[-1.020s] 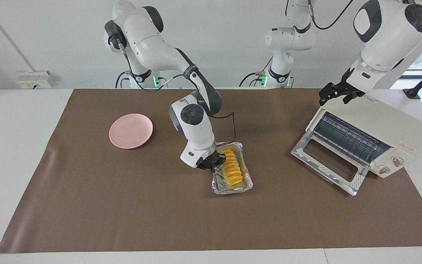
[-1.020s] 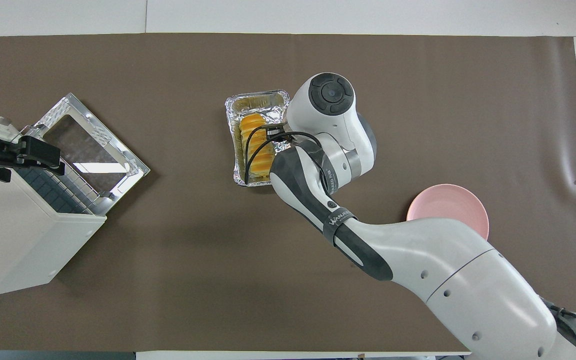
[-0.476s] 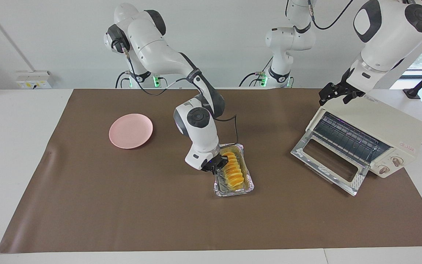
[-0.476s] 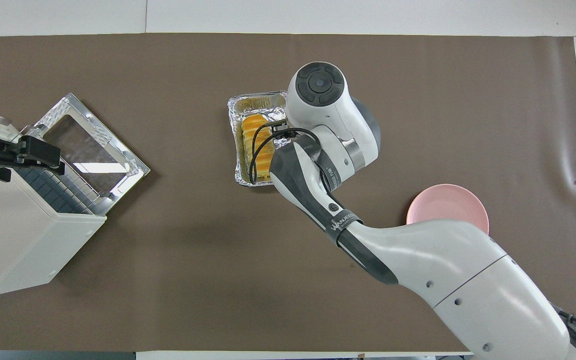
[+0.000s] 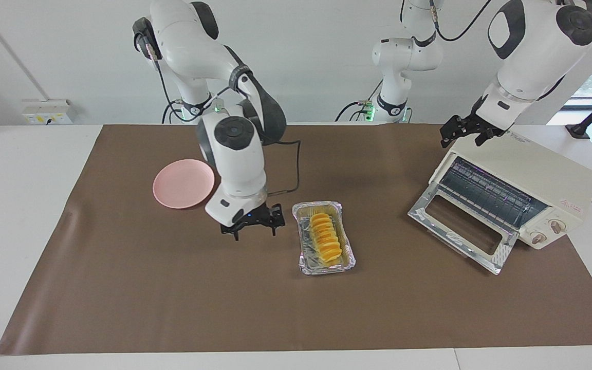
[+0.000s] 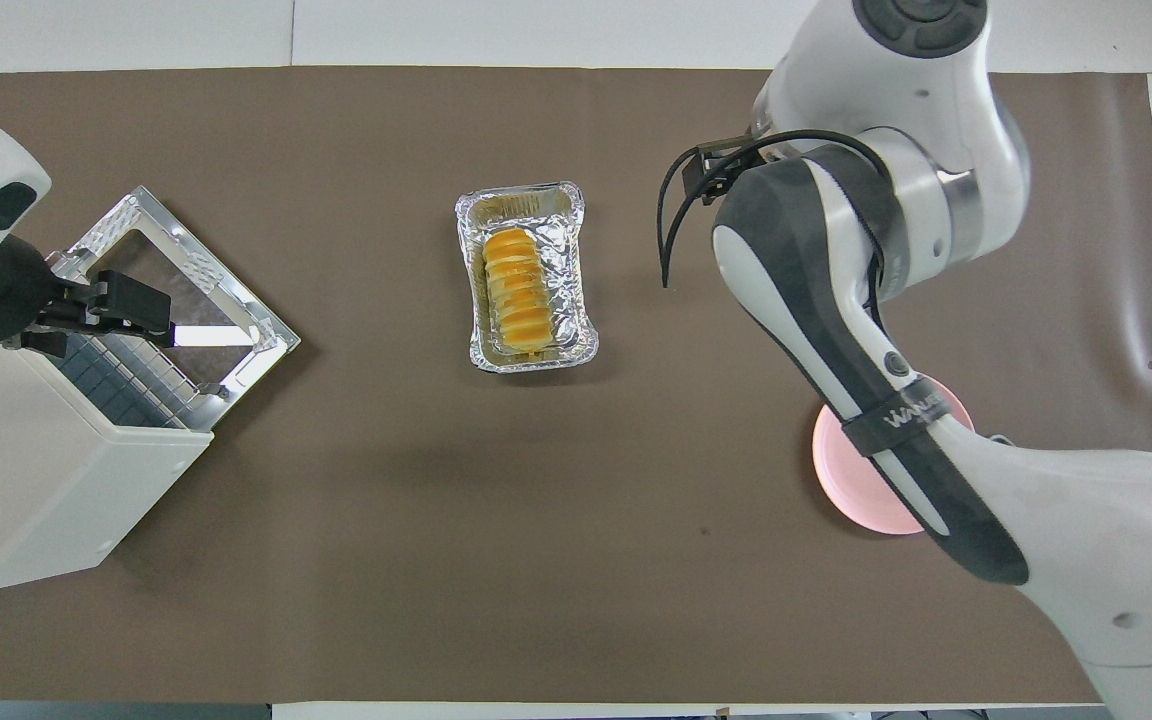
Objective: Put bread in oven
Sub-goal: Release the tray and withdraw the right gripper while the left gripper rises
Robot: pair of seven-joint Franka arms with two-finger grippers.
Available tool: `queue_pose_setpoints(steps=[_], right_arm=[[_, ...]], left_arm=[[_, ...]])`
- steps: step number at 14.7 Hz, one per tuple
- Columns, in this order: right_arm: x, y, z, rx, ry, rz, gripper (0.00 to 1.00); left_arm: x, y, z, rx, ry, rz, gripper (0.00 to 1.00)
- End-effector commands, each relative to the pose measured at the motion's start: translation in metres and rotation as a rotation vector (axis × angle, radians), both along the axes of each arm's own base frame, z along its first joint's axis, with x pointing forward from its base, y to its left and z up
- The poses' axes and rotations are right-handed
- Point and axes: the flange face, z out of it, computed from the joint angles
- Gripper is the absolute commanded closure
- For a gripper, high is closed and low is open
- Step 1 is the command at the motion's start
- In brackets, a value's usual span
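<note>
The bread (image 5: 325, 241), a ridged golden loaf, lies in a silver foil tray (image 5: 303, 216) at mid-table; it also shows in the overhead view (image 6: 516, 292). My right gripper (image 5: 255, 235) is open and empty, raised over the mat between the tray and the pink plate; in the overhead view its own arm partly hides it. The cream oven (image 5: 548, 177) stands at the left arm's end with its glass door (image 5: 460, 231) folded down and the wire rack showing. My left gripper (image 5: 466, 140) hangs open over the oven's top edge (image 6: 136, 310), holding nothing.
A pink plate (image 5: 183, 183) lies toward the right arm's end, partly covered by the right arm in the overhead view (image 6: 841, 470). A brown mat (image 5: 172, 288) covers the table. The left arm's base stands at the robots' end.
My right gripper came away from the bread in the tray, rose and swung toward the plate, empty. The bread stayed in the tray. The left gripper shifted slightly over the oven.
</note>
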Motion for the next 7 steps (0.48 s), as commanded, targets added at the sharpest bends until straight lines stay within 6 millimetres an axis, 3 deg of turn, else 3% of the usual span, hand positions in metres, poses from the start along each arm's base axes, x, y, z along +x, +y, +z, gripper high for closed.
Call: queue_pose_setpoints(steps=[1,3,5,7], right_arm=[[-0.020,-0.047,0.053,0.006,0.017,-0.009,0.00],[-0.031,-0.104,0.085,0.071,0.039,-0.068,0.00],[-0.055,-0.151,0.108,0.058,0.079,-0.091,0.00],[-0.077,-0.191,0.121,0.044,0.074,-0.147,0.00]], left_arm=[[0.003,-0.043,0.012,-0.013,-0.080,0.044,0.00],[0.018,-0.084,0.014,-0.013,-0.085,0.026,0.00],[0.035,-0.132,0.003,0.000,-0.069,0.040,0.00],[0.060,-0.209,-0.025,0.039,-0.058,0.070,0.00]])
